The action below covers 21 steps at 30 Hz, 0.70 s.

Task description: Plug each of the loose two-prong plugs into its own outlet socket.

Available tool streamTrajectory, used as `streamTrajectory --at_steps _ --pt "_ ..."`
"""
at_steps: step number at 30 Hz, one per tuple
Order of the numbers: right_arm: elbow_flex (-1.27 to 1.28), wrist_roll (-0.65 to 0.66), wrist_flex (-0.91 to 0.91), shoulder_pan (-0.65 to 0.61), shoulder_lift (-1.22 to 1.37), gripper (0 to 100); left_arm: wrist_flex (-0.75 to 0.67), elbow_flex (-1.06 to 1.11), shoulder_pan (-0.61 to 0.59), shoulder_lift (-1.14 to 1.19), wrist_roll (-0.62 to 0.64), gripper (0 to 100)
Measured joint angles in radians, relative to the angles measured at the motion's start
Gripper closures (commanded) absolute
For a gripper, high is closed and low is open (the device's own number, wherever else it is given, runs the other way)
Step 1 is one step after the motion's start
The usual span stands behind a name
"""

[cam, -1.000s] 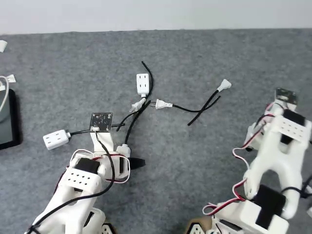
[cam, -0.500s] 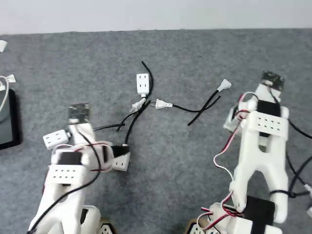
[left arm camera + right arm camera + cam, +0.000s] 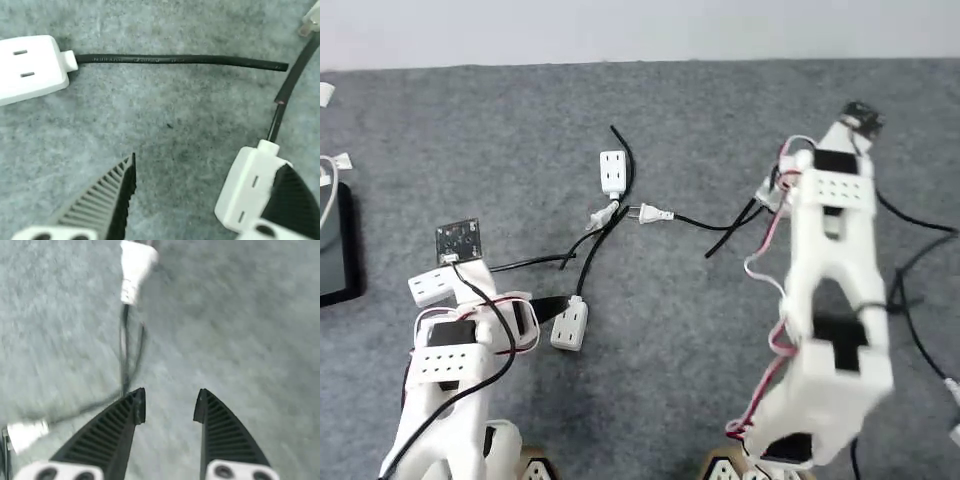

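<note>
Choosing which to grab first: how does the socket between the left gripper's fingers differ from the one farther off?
The near socket lies inside the open left gripper, against one finger; the far socket lies clear of it. The near socket's cord end points away from the arm, the far socket's sideways. Both are white, slots facing up.
</note>
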Motion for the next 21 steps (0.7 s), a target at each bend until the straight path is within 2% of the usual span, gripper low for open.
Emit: streamTrajectory --at_steps 9,18,21 --pt "-0.572 -0.006 -0.017 -0.015 0.459 84.5 -0.003 0.000 0.000 0.000 -0.003 62" --pt "-1.014 -0.006 0.120 -0.015 0.795 84.5 -0.003 0.000 0.000 0.000 -0.003 62" --pt "-1.109 -0.006 0.132 -0.014 0.870 89.9 -0.003 0.000 0.000 0.000 -0.003 62"
